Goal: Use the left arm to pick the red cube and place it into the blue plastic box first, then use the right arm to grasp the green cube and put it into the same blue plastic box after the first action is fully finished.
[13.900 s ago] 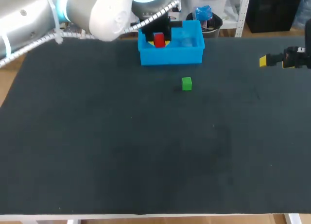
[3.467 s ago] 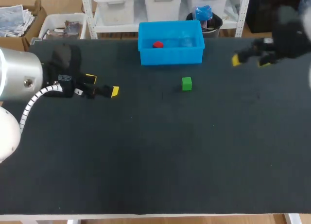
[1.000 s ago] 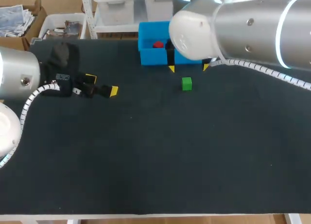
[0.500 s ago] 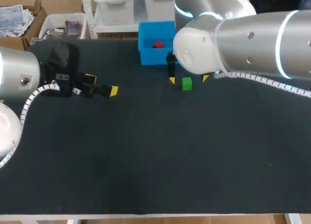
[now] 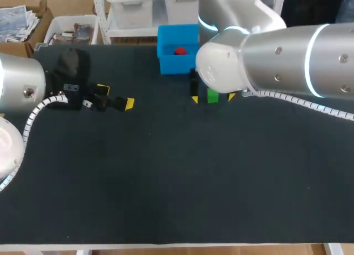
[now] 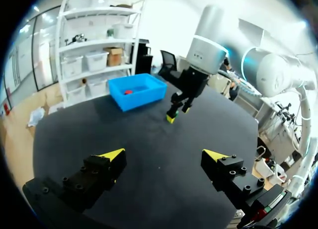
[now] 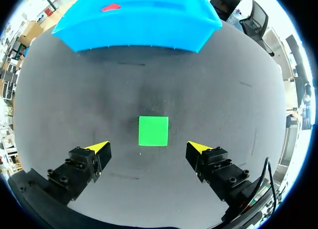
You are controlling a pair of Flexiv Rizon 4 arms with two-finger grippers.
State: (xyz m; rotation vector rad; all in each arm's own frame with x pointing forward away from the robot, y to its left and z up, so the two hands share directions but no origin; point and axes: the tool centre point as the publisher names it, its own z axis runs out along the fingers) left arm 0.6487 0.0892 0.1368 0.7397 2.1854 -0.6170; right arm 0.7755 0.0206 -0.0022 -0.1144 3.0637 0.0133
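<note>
Straddling the small green cube (image 7: 153,131) near the blue plastic box (image 7: 139,25), the spread right hand (image 7: 149,148) could've kicked it away if one finger touched first. Small red cube (image 7: 110,8) sat inside the box.

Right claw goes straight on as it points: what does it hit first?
The green cube: it lies centred ahead of the open right claw. The fingers would likely pass either side and reach the table; depth is unclear.
</note>
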